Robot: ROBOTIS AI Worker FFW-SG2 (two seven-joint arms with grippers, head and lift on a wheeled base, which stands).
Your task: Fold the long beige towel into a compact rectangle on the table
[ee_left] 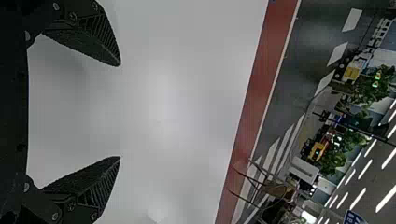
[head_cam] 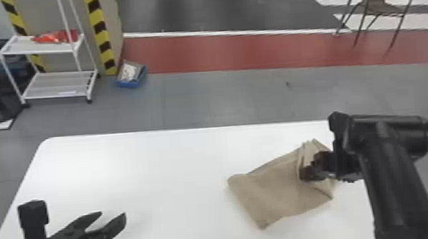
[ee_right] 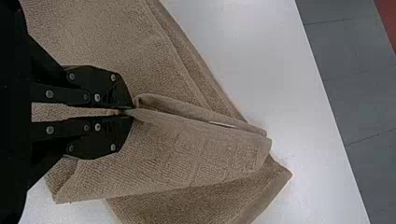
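Beige towel (head_cam: 276, 192) pinched
Your right claw (ee_right: 126, 112) grasps its right end, likely to guide the fold; your left claw (ee_left: 120, 111) hangs released.

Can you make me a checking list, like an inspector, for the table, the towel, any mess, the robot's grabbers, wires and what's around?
Surface: white table, flat.
Job's things: beige towel, partly folded, its layers uneven, towards the table's right side.
Clutter: nothing seen.
Left gripper: open, holding nothing, over the table's left part.
Right gripper: shut on a fold of the towel.
Cables: nothing seen.
Surroundings: white rack, blue box on the floor, chair farther off.
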